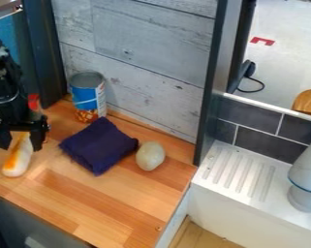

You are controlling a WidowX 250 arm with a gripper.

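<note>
While the black two-finger end effector (20, 141) hangs at the left over the light wooden counter (125, 203), you see its fingers standing apart. Between them lies the upper end of an elongated white object with an orange streak (18, 163); you cannot tell whether either finger touches it. Its rounded lower end points toward you on the counter, near the left edge of your view.

To the right of it, you have a dark purple folded cloth (99, 145) lying flat, with a pale, smooth oval object (150, 156) just beside its right edge. Behind the cloth, a blue cylindrical can with a metal rim (87, 98) stands upright near the grey wood-plank panel (145, 63). Farther right, you find a white grooved drainboard (239, 169).
</note>
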